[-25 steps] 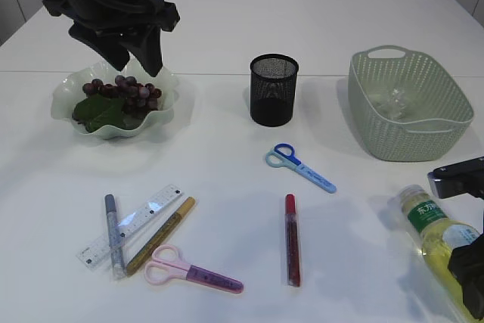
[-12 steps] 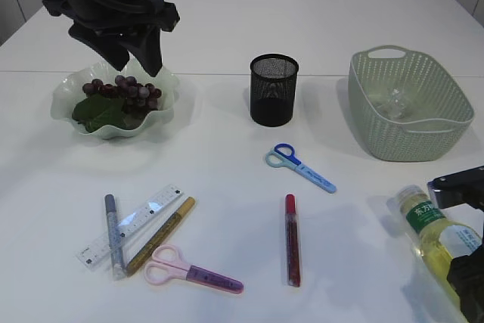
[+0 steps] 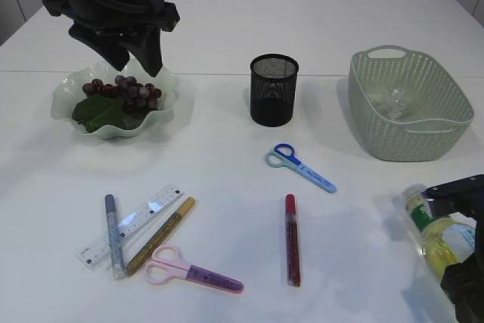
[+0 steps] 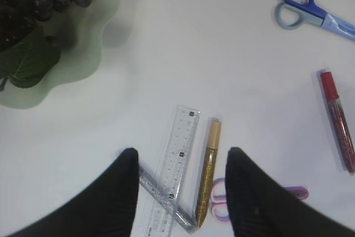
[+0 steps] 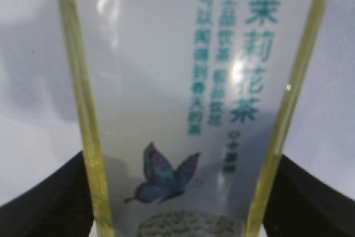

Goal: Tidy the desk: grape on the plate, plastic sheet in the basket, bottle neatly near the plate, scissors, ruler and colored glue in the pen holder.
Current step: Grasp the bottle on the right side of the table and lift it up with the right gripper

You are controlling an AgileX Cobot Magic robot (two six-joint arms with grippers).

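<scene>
The bottle (image 3: pixel 425 215) of yellow tea lies at the front right, and my right gripper (image 3: pixel 460 241) is open around it; in the right wrist view the bottle (image 5: pixel 188 81) fills the gap between the jaws (image 5: pixel 180 165). My left gripper (image 3: pixel 134 62) hangs open and empty above the plate (image 3: pixel 68 104) that holds the grapes (image 3: pixel 125 90). Its wrist view (image 4: pixel 183 151) looks down on the ruler (image 4: pixel 177 165), gold glue (image 4: pixel 208 181), silver glue (image 4: pixel 163 195), red glue (image 4: pixel 336 117), pink scissors (image 4: pixel 219 201) and blue scissors (image 4: pixel 310 12). The plastic sheet (image 3: pixel 393 102) lies in the basket (image 3: pixel 435 145).
The black mesh pen holder (image 3: pixel 274 88) stands at the middle back, with nothing showing above its rim. The ruler (image 3: pixel 132 225) and two glue pens lie crossed at the front left. The red glue (image 3: pixel 291 238) lies alone at the front middle.
My right gripper has moved left and down over the bottle. The bottle has turned slightly. The left arm has not moved.
</scene>
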